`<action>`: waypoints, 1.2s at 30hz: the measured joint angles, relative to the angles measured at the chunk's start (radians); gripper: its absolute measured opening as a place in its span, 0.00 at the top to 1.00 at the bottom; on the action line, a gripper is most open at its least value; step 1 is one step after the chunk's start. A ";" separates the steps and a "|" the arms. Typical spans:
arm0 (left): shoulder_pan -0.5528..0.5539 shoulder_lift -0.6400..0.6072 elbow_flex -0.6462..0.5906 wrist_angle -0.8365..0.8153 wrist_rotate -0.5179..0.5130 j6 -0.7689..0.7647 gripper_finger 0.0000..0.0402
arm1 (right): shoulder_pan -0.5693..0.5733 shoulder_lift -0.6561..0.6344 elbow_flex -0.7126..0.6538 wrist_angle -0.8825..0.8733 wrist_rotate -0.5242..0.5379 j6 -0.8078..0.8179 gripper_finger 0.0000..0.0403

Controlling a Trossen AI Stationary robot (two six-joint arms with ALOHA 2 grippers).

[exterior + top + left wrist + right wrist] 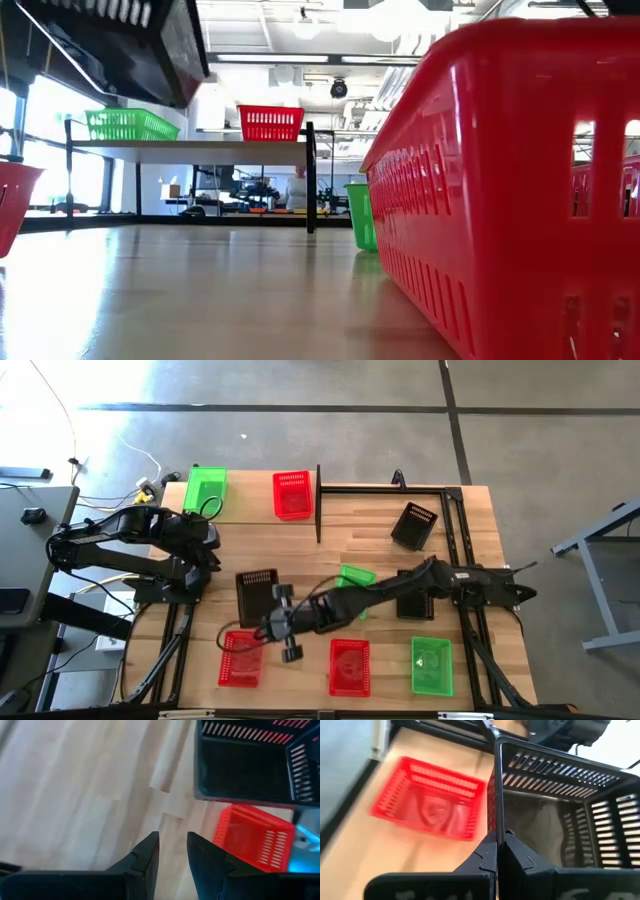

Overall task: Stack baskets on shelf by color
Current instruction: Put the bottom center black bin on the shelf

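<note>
Two dark fingers of your right gripper (pixel 496 851) are pressed together on the thin rim of a black basket (pixel 560 815), the wall pinched between them. From above, that right gripper (pixel 276 612) sits left of the table's middle with the right arm stretched across from the right side, and the held black basket (pixel 257 592) hangs just beyond it, above the tabletop (pixel 360 545). Below and beside the held basket lies a red basket (pixel 431 800) near the front left corner, seen overhead at (pixel 240 657).

Your left gripper (pixel 172 851) has its fingers slightly parted with nothing between them, a narrow gap showing bare wood. It hovers over the left part of the table (pixel 207 538), close to the held basket's far side.

On the shelf (pixel 190 147) you can see one green basket (pixel 130 124) at its left end and one red basket on the shelf (pixel 270 122) beside it, apart from each other; the overhead view shows them at (pixel 205 489) and (pixel 292 494).

Elsewhere on the table: a tilted second black basket (pixel 415 525) near the back right, a green basket lying under the right arm (pixel 355 578), a third black basket (pixel 413 603) partly hidden by that arm, a second red basket (pixel 349 665) at the front centre, and a front green basket (pixel 431 665) to its right.
</note>
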 joint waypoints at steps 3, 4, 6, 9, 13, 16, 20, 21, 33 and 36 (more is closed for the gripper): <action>0.000 0.000 0.000 0.000 -0.035 0.000 0.78 | -0.043 0.000 0.000 0.015 -0.007 -0.067 1.00; 0.000 0.000 0.000 0.000 -0.038 0.000 0.78 | -0.058 0.000 0.000 0.017 -0.011 -0.086 1.00; 0.000 0.000 0.000 0.000 -0.047 0.000 0.78 | -0.086 0.000 0.000 0.019 -0.011 -0.124 1.00; 0.000 0.000 0.000 0.000 -0.054 -0.005 0.78 | -0.126 0.000 0.000 0.026 -0.011 -0.171 1.00; 0.000 0.000 0.000 0.000 -0.054 -0.014 0.78 | -0.181 0.000 0.000 0.053 -0.011 -0.243 1.00; 0.000 0.000 0.000 0.000 -0.054 -0.052 0.78 | -0.223 0.000 0.000 0.081 -0.014 -0.290 1.00; 0.000 0.000 0.000 0.000 -0.055 -0.055 0.78 | -0.277 0.000 0.000 0.120 -0.024 -0.317 1.00; 0.000 0.000 0.000 0.000 -0.059 -0.053 0.78 | -0.289 0.000 0.000 0.129 -0.024 -0.323 1.00; 0.000 0.000 0.000 0.001 -0.129 -0.053 0.78 | -0.384 0.000 0.000 0.328 -0.058 -0.374 1.00; 0.000 0.000 0.000 0.001 -0.129 -0.053 0.78 | -0.402 0.000 0.000 0.384 -0.062 -0.375 1.00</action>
